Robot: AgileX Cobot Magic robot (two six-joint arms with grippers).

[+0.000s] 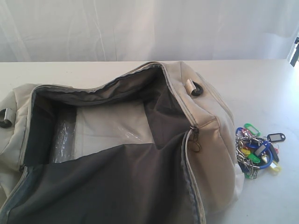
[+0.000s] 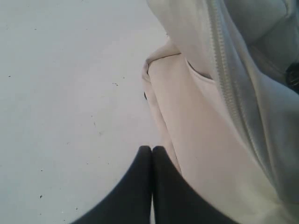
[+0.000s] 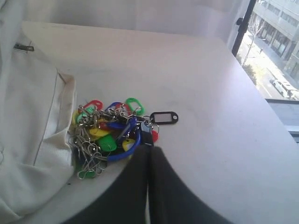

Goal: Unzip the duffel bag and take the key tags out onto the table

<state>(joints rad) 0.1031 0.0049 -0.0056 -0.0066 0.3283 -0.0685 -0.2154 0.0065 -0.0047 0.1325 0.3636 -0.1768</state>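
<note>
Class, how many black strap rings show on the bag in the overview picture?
2. One ring sits on the bag's right end; the other is at its left end. More may be hidden.

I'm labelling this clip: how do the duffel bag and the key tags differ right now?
The duffel bag is large, cream fabric; the key tags are a small bunch of many-coloured plastic on metal rings. The bag gapes open, its dark lining showing; the tags lie heaped beside its end. Both rest on the white table.
</note>
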